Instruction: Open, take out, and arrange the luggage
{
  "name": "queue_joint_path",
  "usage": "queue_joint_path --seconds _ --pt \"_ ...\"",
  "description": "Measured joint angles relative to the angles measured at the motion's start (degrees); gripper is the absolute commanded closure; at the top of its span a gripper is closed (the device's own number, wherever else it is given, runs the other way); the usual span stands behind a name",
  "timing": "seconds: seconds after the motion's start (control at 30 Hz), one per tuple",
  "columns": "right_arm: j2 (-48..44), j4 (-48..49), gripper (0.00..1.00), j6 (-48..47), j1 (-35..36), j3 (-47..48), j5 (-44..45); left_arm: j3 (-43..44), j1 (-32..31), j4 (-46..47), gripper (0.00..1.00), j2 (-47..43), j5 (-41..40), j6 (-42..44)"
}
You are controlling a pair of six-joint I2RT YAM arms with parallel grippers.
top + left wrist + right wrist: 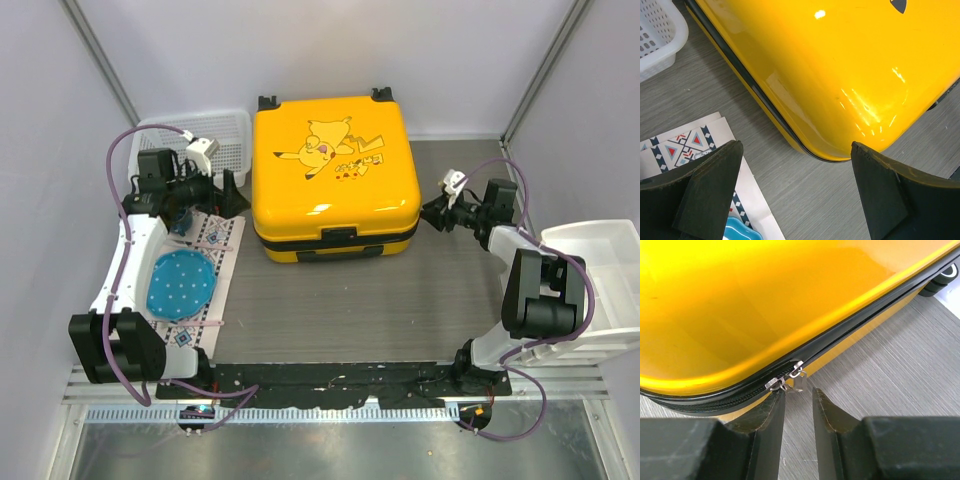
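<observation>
Luggage, centre frame: glossy bright yellow shell, dark-outlined cartoon print with red touches on the lid. Zip band black, zipper pulls silver. Basket, upper left: white mesh. Plate, left: blue, pale dots. Mat: white, blue-and-red geometric border. Desk: grey wood grain. Bins, right: white.

overhead view down, wrist views close (both on luggage)
</observation>
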Motion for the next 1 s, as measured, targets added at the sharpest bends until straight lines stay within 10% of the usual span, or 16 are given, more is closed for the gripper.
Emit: queue_joint_path --seconds 0.3,0.47,1.0 --pt "-0.11 -4.02 0.77 -7.19 0.26 0.74 -1.7 0.0 0.0 -0.07 0.06 0.02 -0.35 0.52" --pt "-0.11 -11.26 1.0 -14.8 0.39 3.04 -2.8 0.0 0.0 -0.39 0.07 0.2 -0.39 0.76" --pt "-4.31 -38.97 1.0 -36.74 0.59 7.3 -2.12 -0.44 -0.2 -0.83 0.1 0.55 -0.74 1.2"
